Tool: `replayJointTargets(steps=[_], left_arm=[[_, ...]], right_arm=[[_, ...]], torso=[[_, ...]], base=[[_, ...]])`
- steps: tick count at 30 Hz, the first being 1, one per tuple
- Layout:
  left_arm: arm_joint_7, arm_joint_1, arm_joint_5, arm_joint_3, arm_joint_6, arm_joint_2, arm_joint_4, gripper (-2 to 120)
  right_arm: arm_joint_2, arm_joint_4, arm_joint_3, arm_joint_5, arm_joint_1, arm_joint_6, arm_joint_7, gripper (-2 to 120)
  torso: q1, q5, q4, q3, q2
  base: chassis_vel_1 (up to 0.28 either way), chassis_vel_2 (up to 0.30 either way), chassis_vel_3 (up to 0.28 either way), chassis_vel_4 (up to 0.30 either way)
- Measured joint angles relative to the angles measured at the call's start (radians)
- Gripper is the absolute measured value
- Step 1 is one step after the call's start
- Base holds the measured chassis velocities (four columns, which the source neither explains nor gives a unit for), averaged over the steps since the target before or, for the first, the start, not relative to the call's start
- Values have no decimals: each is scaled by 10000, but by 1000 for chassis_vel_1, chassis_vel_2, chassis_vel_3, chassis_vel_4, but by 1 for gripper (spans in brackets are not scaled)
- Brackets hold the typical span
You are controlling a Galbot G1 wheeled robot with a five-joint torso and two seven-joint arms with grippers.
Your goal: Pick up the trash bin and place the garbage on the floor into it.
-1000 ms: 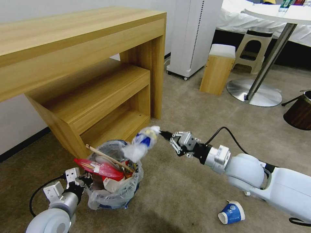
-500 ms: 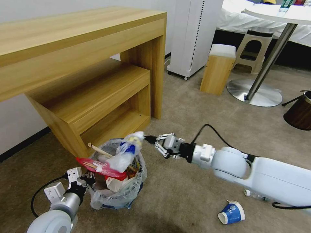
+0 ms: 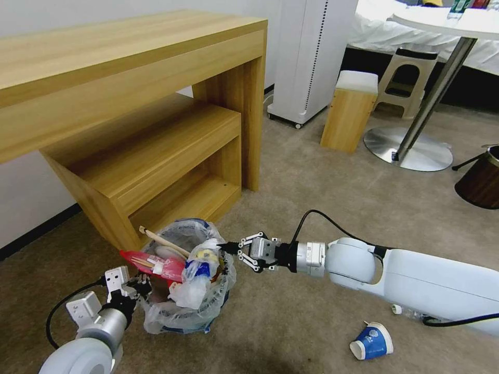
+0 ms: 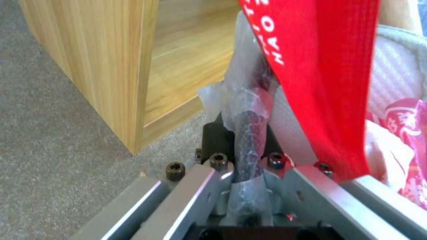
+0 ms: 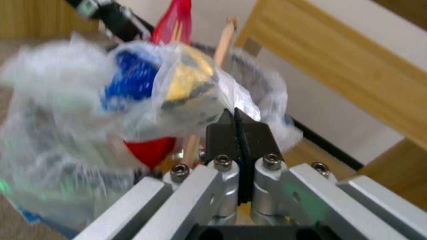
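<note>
The trash bin (image 3: 179,314), lined with a crinkled clear bag, stands on the carpet beside the wooden shelf, heaped with garbage: a red wrapper (image 3: 156,264), a wooden stick (image 3: 163,242) and paper cups. My left gripper (image 3: 141,284) is shut on the bin's bag-covered rim (image 4: 249,100), with the red wrapper (image 4: 320,60) hanging beside it. My right gripper (image 3: 224,247) is shut on the edge of a clear plastic wrapper with blue and yellow inside (image 3: 200,265), which rests on top of the heap (image 5: 146,86). Its fingertips (image 5: 222,128) pinch together at the bin's rim.
A blue paper cup (image 3: 371,342) lies on the carpet at the front right, and a clear bottle (image 3: 405,311) peeks from under my right arm. A wooden desk with a low shelf (image 3: 156,150) stands just behind the bin. A brown bin (image 3: 481,179) sits at the right edge.
My right gripper has moved left and down with the clear wrapper, from above and beside the bin to its rim; the wrapper now rests on the heap. The left gripper keeps its hold.
</note>
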Motion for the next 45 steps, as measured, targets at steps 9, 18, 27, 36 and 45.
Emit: replayJointTargets(steps=[9, 18, 27, 36, 45], left_arm=[[25, 108, 39, 83, 1, -64, -170, 0], [43, 87, 0, 47, 1, -4, -194, 0], [46, 34, -18, 89, 1, 14, -112, 0], [93, 4, 26, 132, -9, -9, 186, 0], [103, -72, 48, 96, -43, 42, 490, 0]], right_arm=[[416, -597, -29, -205, -338, 96, 264, 0], [614, -629, -231, -204, -283, 8, 562, 2], [590, -618, -135, -188, -474, 126, 641, 30], [621, -214, 910, 90, -1207, -10, 1446, 65], [538, 408, 2715, 807, -2551, -550, 2690, 96]], torso=[[0, 0, 1, -1, 0], [0, 0, 0, 0, 0], [0, 0, 0, -1, 0], [0, -1, 1, -1, 0], [0, -2, 2, -1, 1]], base=[[0, 0, 0, 0], [0, 0, 0, 0], [0, 0, 0, 0], [0, 0, 0, 0], [0, 0, 0, 0]])
